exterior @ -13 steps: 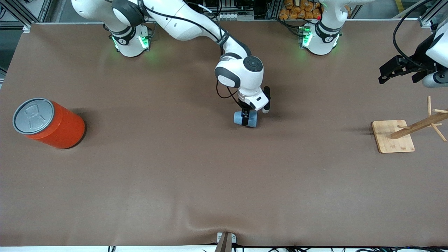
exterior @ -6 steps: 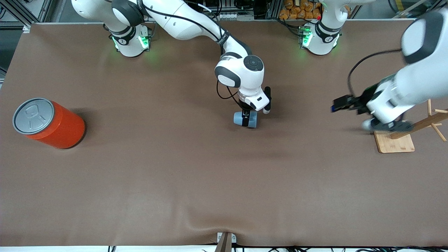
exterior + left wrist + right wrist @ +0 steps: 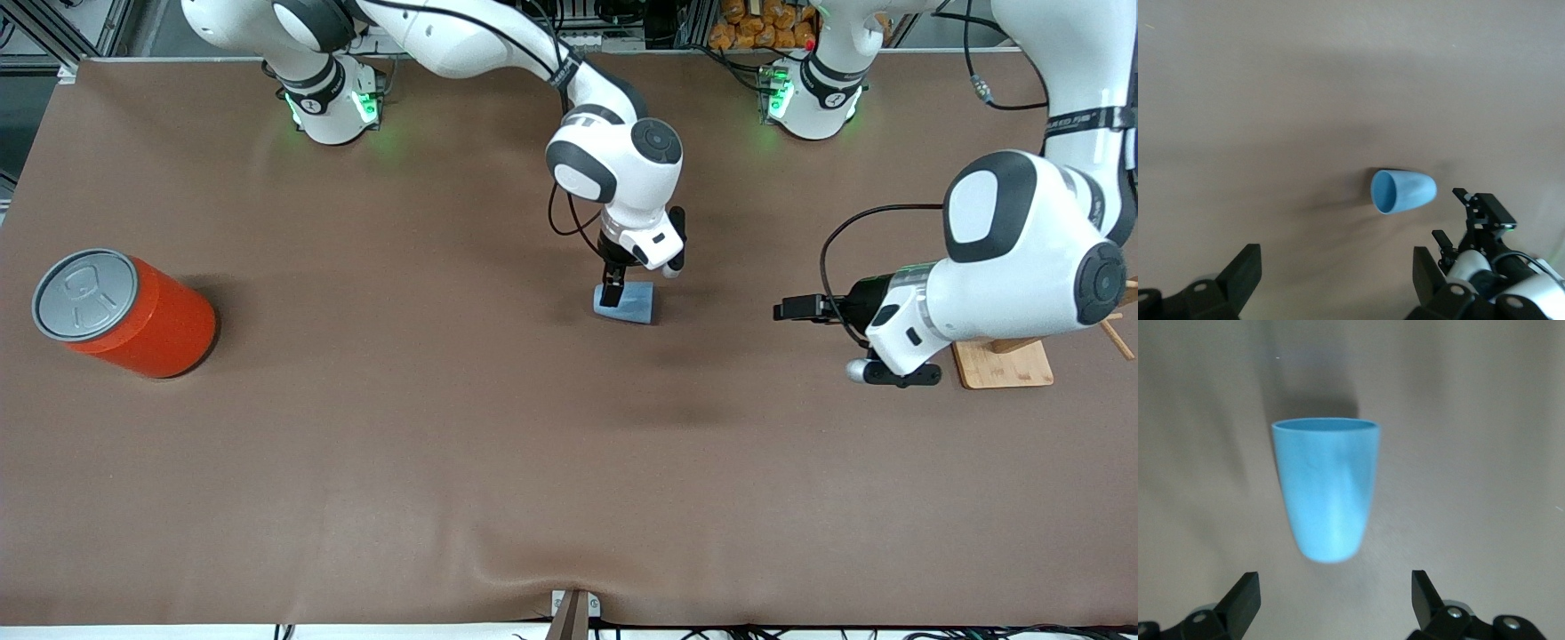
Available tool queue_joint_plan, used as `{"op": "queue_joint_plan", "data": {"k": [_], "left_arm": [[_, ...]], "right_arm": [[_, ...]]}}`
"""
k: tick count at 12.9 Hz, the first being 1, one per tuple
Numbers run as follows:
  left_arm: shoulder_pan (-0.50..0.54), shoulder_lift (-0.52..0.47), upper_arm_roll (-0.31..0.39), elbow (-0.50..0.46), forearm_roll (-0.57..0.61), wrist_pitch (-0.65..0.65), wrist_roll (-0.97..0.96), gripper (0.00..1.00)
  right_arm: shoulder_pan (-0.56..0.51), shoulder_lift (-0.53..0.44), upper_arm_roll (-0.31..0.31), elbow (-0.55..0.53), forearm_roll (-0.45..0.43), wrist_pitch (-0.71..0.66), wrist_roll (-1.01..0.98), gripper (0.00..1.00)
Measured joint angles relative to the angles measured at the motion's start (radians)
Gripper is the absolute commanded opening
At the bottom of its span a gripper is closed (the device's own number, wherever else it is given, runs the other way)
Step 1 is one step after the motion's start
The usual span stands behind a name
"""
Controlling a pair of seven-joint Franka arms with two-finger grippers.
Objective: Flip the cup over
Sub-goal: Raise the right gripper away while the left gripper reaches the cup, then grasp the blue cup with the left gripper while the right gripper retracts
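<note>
The small light-blue cup lies on its side on the brown table, about mid-table. In the left wrist view its darker mouth shows. In the right wrist view its narrow base points toward my fingers. My right gripper hangs just over the cup, open and empty, fingers apart and clear of it. My left gripper is open and empty, in the air over the table between the cup and the wooden rack, pointing toward the cup.
A large orange can with a grey lid stands at the right arm's end of the table. A wooden peg rack on a square base stands at the left arm's end, partly covered by the left arm.
My right gripper has risen a little. My left arm has swung in from the table's end to a spot beside the cup.
</note>
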Motion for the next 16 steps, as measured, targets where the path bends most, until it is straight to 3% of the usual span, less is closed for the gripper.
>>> {"op": "queue_joint_plan", "data": {"k": [3,8,10,13,16], "left_arm": [[0.011,0.040,0.000,-0.045,-0.124,0.000,0.085,1.00],[0.018,0.107,0.000,-0.083,-0.279,0.001,0.163,1.00],[0.017,0.136,-0.002,-0.090,-0.311,0.002,0.206,1.00],[0.010,0.172,-0.005,-0.095,-0.348,0.028,0.229,1.00],[-0.002,0.191,-0.013,-0.133,-0.366,0.108,0.337,1.00]], "right_arm": [[-0.098,-0.074,-0.012,0.005,0.010,-0.023,0.006,1.00],[-0.458,-0.207,-0.021,0.017,0.120,-0.024,-0.009,1.00],[-0.580,-0.270,-0.017,0.020,0.139,-0.033,-0.019,1.00],[-0.713,-0.367,-0.011,0.019,0.142,-0.157,-0.018,1.00],[-0.866,-0.428,0.042,0.019,0.166,-0.217,-0.018,1.00]]}}
